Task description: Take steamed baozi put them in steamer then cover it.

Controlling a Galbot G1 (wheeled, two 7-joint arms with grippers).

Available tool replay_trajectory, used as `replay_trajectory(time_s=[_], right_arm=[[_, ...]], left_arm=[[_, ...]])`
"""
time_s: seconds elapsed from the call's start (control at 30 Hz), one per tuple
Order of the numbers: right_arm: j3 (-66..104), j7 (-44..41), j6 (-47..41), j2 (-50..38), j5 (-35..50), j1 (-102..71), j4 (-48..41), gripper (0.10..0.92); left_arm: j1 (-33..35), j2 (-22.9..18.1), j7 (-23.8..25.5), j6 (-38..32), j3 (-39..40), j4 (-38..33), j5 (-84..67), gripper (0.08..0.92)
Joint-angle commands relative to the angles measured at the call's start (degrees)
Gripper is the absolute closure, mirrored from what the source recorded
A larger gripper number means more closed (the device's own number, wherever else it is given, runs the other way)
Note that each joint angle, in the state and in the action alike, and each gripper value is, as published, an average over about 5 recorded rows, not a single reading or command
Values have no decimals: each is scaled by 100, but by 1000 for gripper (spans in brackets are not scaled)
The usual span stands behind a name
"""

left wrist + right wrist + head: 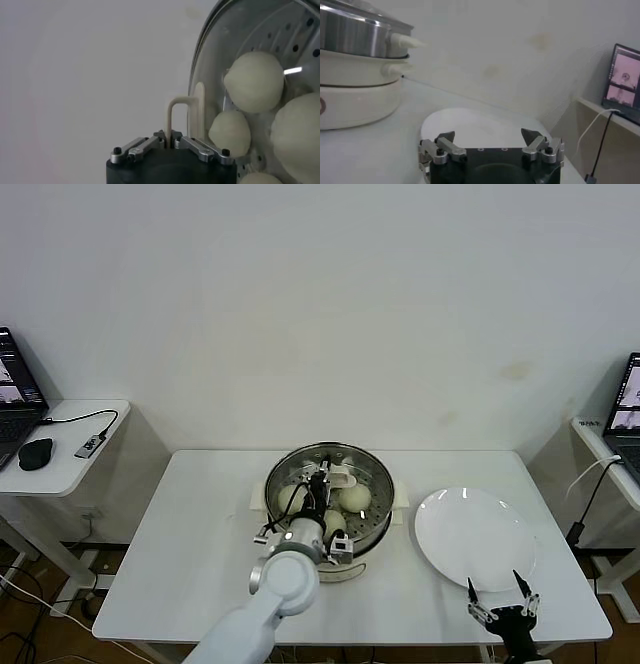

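Three baozi in one steamer, one cover, one plate, two laptops, one mouse.

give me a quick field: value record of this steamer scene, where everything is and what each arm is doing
steamer: centre of the white table
cover: on the steamer, glass, its handle between the left gripper's jaws
baozi: inside the steamer, seen through the cover
plate: bare, to the robot's right of the steamer
left gripper: over the steamer at the cover handle, jaws close around it
right gripper: idle at the table's near edge by the plate, jaws open
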Motion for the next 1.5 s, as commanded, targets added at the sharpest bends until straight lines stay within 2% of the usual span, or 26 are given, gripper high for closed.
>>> replay_trajectory(time_s=[0.03, 0.3, 0.4, 0.5, 0.57, 0.63, 0.73, 0.8, 0.9, 1.0, 1.2, 1.37, 1.5], right_arm=[[-7, 3, 5, 6, -12, -10, 18, 203], [-6, 0, 11, 18, -47, -20, 16, 203], [-10, 0, 14, 22, -66, -27, 11, 203], [-34, -4, 27, 24, -80, -31, 13, 203], [-65, -28, 64, 22, -90, -37, 23, 203], [-110, -52, 121, 8, -93, -48, 28, 203], [-190, -49, 184, -30, -64, -65, 16, 203], [-238, -32, 199, -59, -36, -78, 11, 203], [-297, -26, 206, -109, 6, -114, 36, 203], [-354, -29, 211, -176, 81, -158, 68, 203], [-509, -23, 224, -429, 501, -262, 198, 203], [-690, 21, 177, -694, 953, -393, 353, 203], [-822, 105, 152, -847, 1084, -515, 402, 203]], left_arm=[[186, 128, -106, -15, -121, -442, -94, 710], [1050, 739, -344, -122, -362, -1691, -541, 476], [1584, 1063, -491, -178, -534, -2430, -1071, 390], [2319, 1313, -864, -388, -912, -3014, -1730, 303], [2976, 1431, -1436, -677, -1299, -3186, -2357, 253], [3587, 1498, -2245, -1097, -1733, -3172, -3153, 207], [4137, 1436, -3455, -1874, -2364, -2922, -4361, 181], [4372, 1318, -3841, -2471, -2738, -2790, -5222, 178], [4674, 1114, -3811, -3353, -3264, -2681, -6715, 177], [4924, 960, -3718, -3883, -3666, -2556, -7999, 177], [5296, 775, -3667, -3888, -3960, -2353, -9421, 177], [5525, 731, -3363, -4027, -3922, -2069, -9720, 177], [5462, 677, -3063, -4297, -3805, -1585, -9760, 177]])
